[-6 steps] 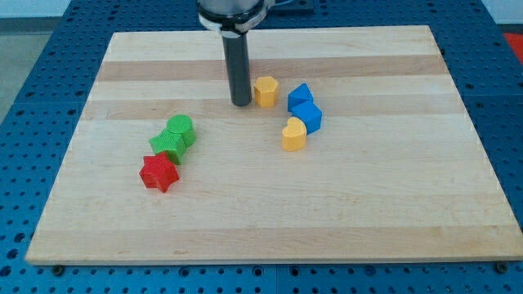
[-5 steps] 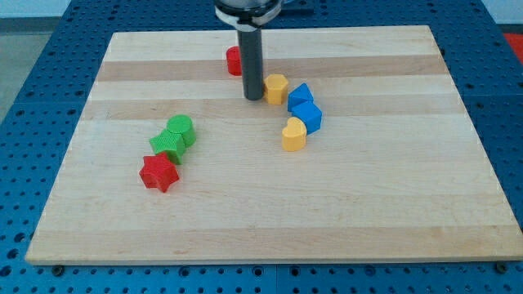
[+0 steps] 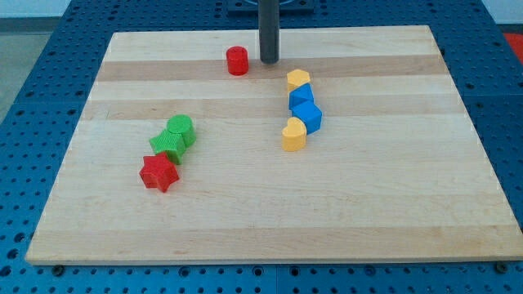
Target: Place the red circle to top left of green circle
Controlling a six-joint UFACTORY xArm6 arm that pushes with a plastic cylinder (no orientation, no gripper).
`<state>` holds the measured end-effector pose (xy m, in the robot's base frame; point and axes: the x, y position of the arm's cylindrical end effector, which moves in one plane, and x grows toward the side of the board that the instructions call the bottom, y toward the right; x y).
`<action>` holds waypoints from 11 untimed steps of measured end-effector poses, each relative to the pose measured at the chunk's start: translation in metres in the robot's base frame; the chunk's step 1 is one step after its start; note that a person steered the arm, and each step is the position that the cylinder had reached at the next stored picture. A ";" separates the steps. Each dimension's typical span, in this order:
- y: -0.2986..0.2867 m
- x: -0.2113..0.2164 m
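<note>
The red circle (image 3: pixel 238 60) sits near the view's top, left of centre. My tip (image 3: pixel 269 61) stands just to its right, a small gap apart. The green circle (image 3: pixel 181 128) lies lower left, touching a green star (image 3: pixel 167 144), with a red star (image 3: pixel 158 172) below them. The red circle is up and to the right of the green circle.
A yellow hexagon (image 3: pixel 298 80) sits right of centre, above two blue blocks (image 3: pixel 303 106) and a yellow heart (image 3: pixel 294 134) in a close column. The wooden board (image 3: pixel 392 196) rests on a blue pegboard surface.
My tip moved up and right, from beside the yellow hexagon to the right of the red circle. The yellow hexagon was pushed right, now above the blue blocks. The red circle is uncovered.
</note>
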<state>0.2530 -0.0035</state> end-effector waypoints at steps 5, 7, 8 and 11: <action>-0.091 0.076; -0.056 0.098; -0.092 0.113; -0.125 0.081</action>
<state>0.3344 -0.1281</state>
